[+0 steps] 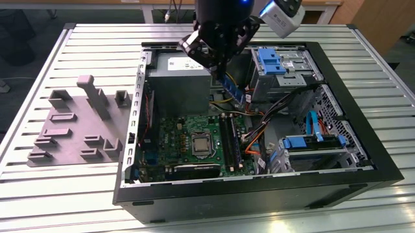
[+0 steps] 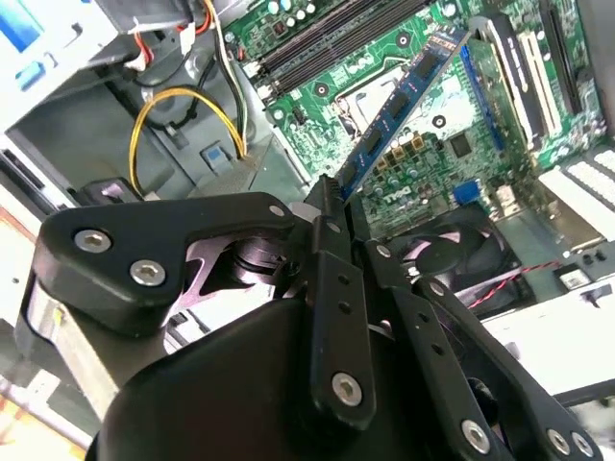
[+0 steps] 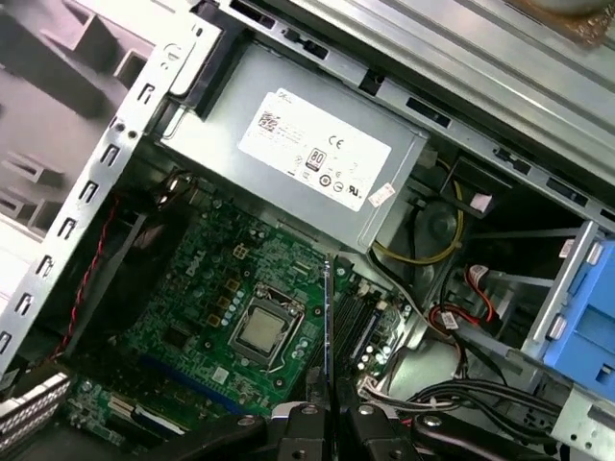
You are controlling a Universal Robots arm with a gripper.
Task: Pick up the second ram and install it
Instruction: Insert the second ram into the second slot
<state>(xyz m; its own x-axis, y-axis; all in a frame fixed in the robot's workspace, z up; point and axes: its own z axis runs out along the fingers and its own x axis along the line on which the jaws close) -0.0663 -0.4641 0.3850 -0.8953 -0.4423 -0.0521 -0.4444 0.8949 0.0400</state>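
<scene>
The second ram (image 1: 233,91) is a thin dark blue stick with black chips, and it hangs tilted above the open computer case (image 1: 337,87). My gripper (image 1: 219,73) is shut on its upper end. In the second wrist view the ram (image 2: 399,106) juts from the black fingers (image 2: 332,206) out over the green motherboard (image 2: 317,134). In the first wrist view the ram (image 3: 328,317) shows edge-on, rising from the gripper (image 3: 330,411) beside the long black memory slots (image 3: 360,331). Those slots (image 1: 228,138) lie below and nearer the case front in the exterior view.
A grey power supply (image 1: 178,77) sits just on the exterior view's left of the gripper. Blue drive brackets (image 1: 270,61) and orange and black cables (image 1: 259,136) crowd the case's right side. The CPU socket (image 1: 202,144) sits mid-board. A grey parts fixture (image 1: 77,124) lies outside the case.
</scene>
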